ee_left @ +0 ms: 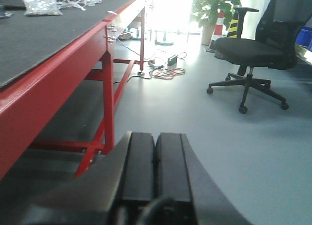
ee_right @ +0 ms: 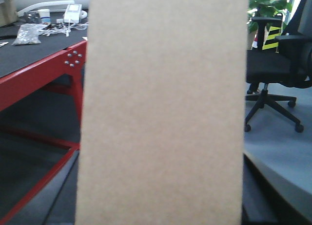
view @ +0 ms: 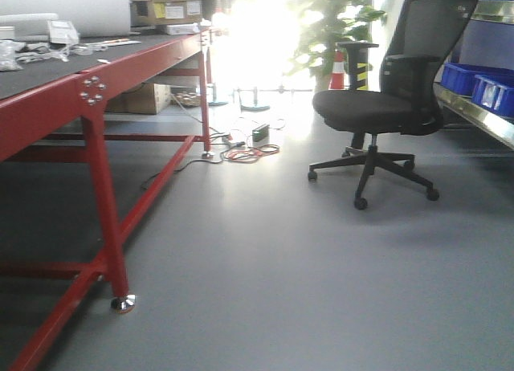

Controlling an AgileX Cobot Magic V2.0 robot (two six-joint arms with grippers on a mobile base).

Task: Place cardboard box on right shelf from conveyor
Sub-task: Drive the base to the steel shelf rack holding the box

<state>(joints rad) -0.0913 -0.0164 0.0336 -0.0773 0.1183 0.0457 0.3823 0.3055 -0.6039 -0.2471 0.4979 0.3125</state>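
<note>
Cardboard box (ee_right: 163, 108), ends out of frame

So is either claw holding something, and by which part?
Right claw holds the cardboard box by its near end, contact hidden. Left claw is shut, empty.

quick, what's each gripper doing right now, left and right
Left gripper: closed, fingers pressed together, holding nothing.
Right gripper: closed on the cardboard box, which fills its view.
</note>
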